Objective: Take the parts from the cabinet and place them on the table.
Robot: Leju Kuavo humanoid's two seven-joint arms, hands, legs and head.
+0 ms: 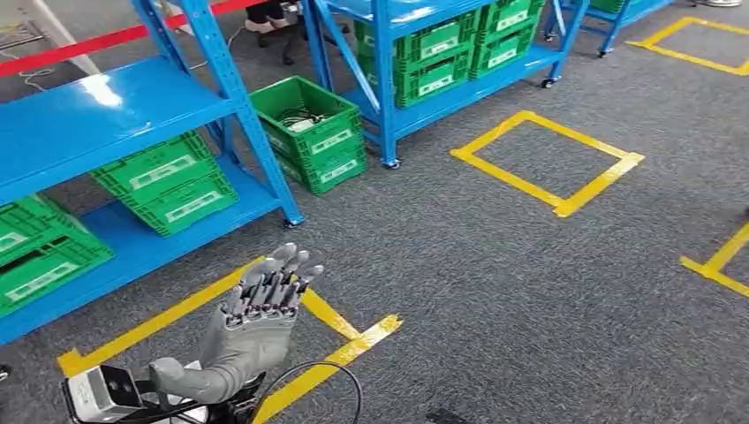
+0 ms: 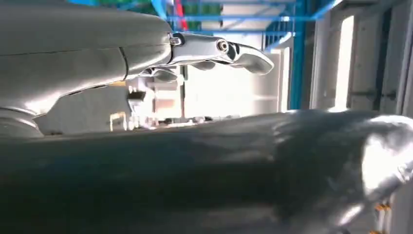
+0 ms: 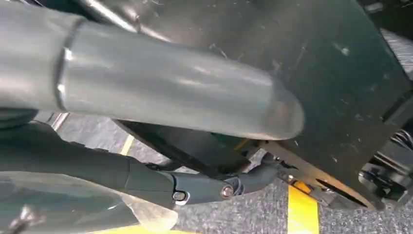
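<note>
**Operator:** Where do you stand on the task?

**Observer:** By my reading you are at the very start. In the head view your left hand point(image 1: 256, 309) is raised at the lower left of the frame, fingers straight, close together and pointing up, with nothing in it. The left wrist view agrees: the fingers point(image 2: 214, 48) reach out over open space and hold no part.

**Operator:** And the right hand?

**Observer:** The right wrist view shows your right hand point(image 3: 160, 141) close up, thumb and a dark finger extended beside dark parts of the body. I see nothing in it, but I cannot tell how far open it is.

**Operator:** Where are the parts?

**Observer:** You have no part in hand and I see no table. The blue shelving rack point(image 1: 97, 115) fills the upper left of the head view, with green crates point(image 1: 168, 181) on its lower shelf. Another green crate point(image 1: 313, 132) sits on the grey carpet point(image 1: 495, 291) at upper centre with something pale inside; too small to call. A second blue rack point(image 1: 442, 53) with green bins stands at the top. Yellow tape squares point(image 1: 548, 163) mark the floor.

**Operator:** So what is left?

**Observer:** In my judgement, everything: reach a rack, pick a part, carry it, set it down.
</note>
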